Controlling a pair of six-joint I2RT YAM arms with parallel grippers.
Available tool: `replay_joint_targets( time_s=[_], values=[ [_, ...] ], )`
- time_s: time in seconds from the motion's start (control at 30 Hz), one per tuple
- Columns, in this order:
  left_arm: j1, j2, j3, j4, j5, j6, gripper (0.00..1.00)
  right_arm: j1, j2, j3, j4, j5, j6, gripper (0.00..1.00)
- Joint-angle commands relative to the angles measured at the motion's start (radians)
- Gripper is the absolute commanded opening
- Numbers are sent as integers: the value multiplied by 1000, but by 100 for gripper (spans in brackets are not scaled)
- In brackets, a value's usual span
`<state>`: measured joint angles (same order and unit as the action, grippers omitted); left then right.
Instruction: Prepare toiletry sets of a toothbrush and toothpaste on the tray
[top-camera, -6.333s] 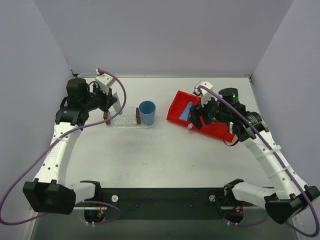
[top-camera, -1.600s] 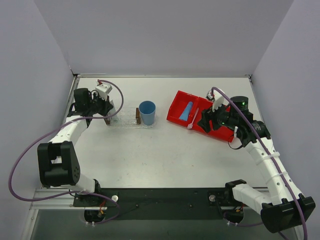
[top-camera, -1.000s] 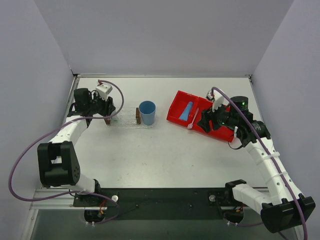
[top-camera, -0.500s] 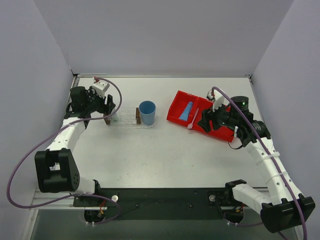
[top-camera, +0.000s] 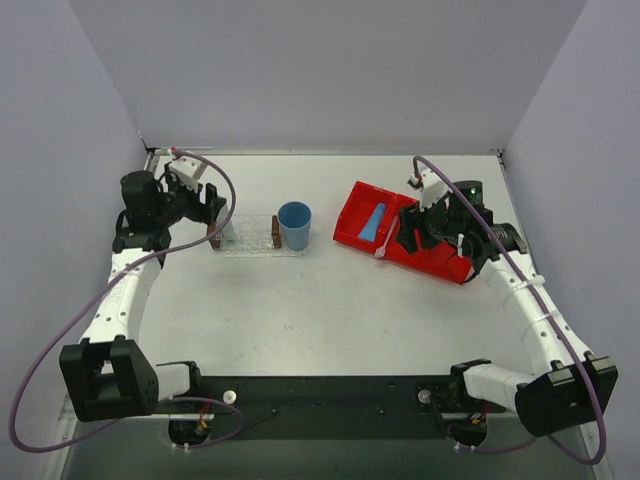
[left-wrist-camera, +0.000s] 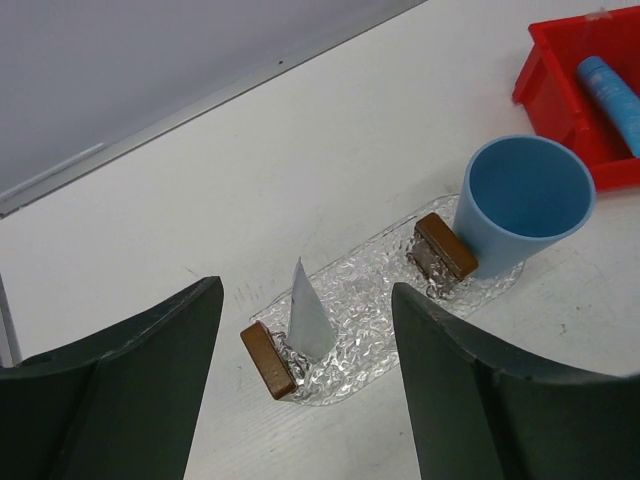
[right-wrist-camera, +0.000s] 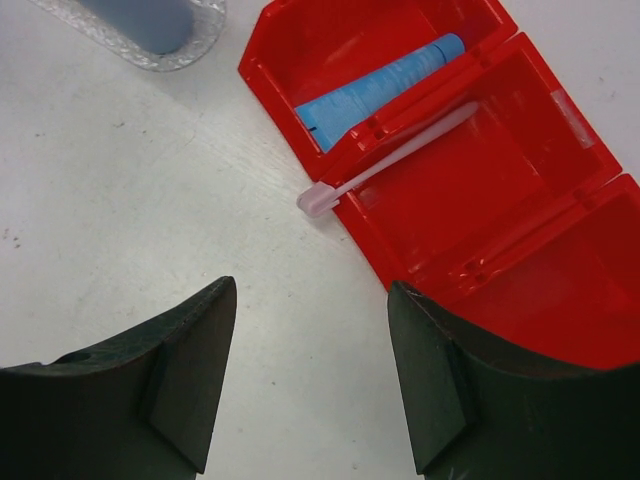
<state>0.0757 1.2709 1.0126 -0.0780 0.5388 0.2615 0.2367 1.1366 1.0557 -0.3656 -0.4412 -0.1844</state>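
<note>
Left gripper (top-camera: 213, 206): I see its jaws spread wide with nothing between them, hovering above the tray's left end.
Right gripper (right-wrist-camera: 310, 295): jaws apart and holding nothing, above the red bin's near edge.
Long clear bumpy plastic tray (left-wrist-camera: 372, 298): on the white table (top-camera: 330, 300), with a round blue cup (left-wrist-camera: 525, 205) at its right end.
White-grey wedge toothpaste tube (left-wrist-camera: 308, 315): standing on end in the tray, just beside the left brown block (left-wrist-camera: 266, 360).
Bright blue toothpaste tube (right-wrist-camera: 380, 85): lying in the red three-compartment bin (right-wrist-camera: 500, 170).
Slim pinkish-white toothbrush (right-wrist-camera: 400, 150): lying along the bin's divider, head poking out over the table.
</note>
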Motion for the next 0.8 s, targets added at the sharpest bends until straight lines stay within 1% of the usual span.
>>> replay_joint_targets(
  time_s=[0.0, 0.2, 0.33, 0.5, 0.63, 0.7, 0.77],
  values=[
    [7, -99, 55, -19, 76, -44, 80, 9, 118, 101, 2, 130, 33, 57],
    [6, -174, 52, -86, 112, -79, 82, 21, 282, 196, -6, 199, 72, 55],
    [6, -223, 41, -123, 130, -85, 83, 58, 362, 245, -3, 237, 72, 52],
    [4, -275, 23, -131, 141, -103, 83, 147, 469, 338, 2, 338, 57, 51],
    [1, -289, 15, -147, 135, -104, 83, 188, 566, 429, -9, 423, 82, 50],
    [3, -294, 8, -152, 127, -94, 83, 208, 627, 467, -30, 438, 89, 50],
    [1, -294, 1, -160, 122, -87, 83, 217, 667, 515, -42, 495, 105, 49]
  ],
)
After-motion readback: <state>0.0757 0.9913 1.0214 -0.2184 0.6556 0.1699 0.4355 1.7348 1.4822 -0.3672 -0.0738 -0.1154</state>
